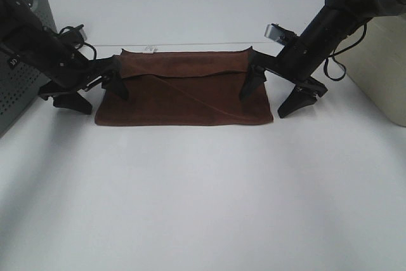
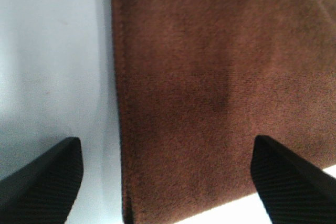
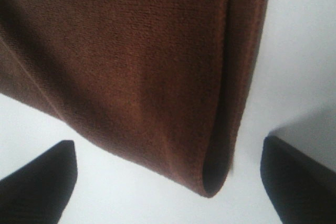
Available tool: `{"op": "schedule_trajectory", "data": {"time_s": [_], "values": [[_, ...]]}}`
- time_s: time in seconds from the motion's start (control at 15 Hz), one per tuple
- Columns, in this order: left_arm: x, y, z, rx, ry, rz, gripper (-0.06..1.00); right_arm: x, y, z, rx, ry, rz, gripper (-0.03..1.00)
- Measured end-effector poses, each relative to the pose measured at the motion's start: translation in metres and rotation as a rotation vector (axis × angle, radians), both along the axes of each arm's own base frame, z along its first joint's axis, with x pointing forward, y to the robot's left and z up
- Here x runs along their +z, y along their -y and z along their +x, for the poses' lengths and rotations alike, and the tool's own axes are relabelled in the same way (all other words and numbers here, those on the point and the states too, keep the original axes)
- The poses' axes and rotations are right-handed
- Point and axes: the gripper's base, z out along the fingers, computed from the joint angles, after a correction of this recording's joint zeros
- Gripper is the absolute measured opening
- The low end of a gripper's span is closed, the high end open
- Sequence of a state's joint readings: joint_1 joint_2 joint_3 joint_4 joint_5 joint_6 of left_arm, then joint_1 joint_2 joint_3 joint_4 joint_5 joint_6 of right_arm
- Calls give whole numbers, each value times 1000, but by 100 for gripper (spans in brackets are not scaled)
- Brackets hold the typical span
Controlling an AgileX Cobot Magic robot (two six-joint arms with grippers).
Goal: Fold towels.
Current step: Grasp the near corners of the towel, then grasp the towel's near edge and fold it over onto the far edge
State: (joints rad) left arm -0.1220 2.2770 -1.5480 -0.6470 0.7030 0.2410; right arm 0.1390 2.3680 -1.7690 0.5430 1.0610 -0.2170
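Observation:
The dark reddish-brown towel (image 1: pixel 184 93) lies flat on the white table (image 1: pixel 203 188), folded over, with the upper layer's edge running unevenly across it. A small white tag (image 1: pixel 151 48) shows at its far edge. My left gripper (image 1: pixel 95 96) is open and straddles the towel's left end. In the left wrist view (image 2: pixel 168 182) one finger is over bare table and the other over cloth (image 2: pixel 210 77). My right gripper (image 1: pixel 271 98) is open at the towel's right end. In the right wrist view (image 3: pixel 170 182) the folded corner (image 3: pixel 131 51) lies between its fingers. Neither gripper holds anything.
A grey perforated basket (image 1: pixel 16 61) stands at the left edge behind the left arm. A cream-coloured box (image 1: pixel 387 61) stands at the right edge beside the right arm. White table extends in front of the towel.

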Motion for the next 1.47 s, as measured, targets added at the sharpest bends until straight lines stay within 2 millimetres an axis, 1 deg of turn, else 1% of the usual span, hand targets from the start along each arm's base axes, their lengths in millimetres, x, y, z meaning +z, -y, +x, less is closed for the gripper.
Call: {"op": "schedule_trajectory", "data": {"time_s": [0.07,0.2,0.27,0.33,0.4,0.47,0.53,0.6,0.67,0.73,0.87,1.0,1.07,1.2,1.27,1.47], "values": [[0,0,0,0,0,0,81,0,0,0,0,0,0,89],[-5,9,1,7,10,-1,74,-1,-1,2,-11,20,6,87],[-7,11,2,14,12,-5,69,-2,0,3,-14,25,4,82],[-9,11,2,24,6,-7,59,-4,-1,4,-21,26,7,75],[-10,11,2,30,2,-7,48,-7,-2,5,-32,27,16,65],[-11,11,2,33,-3,-7,37,-8,-2,4,-37,25,21,52],[-14,11,2,34,-9,-7,23,-8,-2,5,-40,28,22,39],[-15,11,1,27,-13,0,9,-8,-2,5,-42,29,22,28],[-16,11,1,18,-17,6,2,-8,-2,5,-46,28,22,17],[-15,10,0,7,-21,13,1,-8,-2,5,-61,19,22,1],[-11,9,-2,-15,-18,32,1,-8,-2,4,-74,-2,15,0],[5,8,-6,-70,-18,63,1,-9,1,-1,-82,-32,-20,0],[13,7,-9,-96,-25,71,1,-9,3,-8,-88,-46,-34,0],[22,7,-17,-134,-65,71,1,-1,7,-29,-108,-62,-48,0],[23,7,-25,-146,-99,67,1,5,9,-43,-114,-69,-53,0],[15,4,-66,-161,-202,79,1,6,15,-87,-136,-102,-62,0]]}}
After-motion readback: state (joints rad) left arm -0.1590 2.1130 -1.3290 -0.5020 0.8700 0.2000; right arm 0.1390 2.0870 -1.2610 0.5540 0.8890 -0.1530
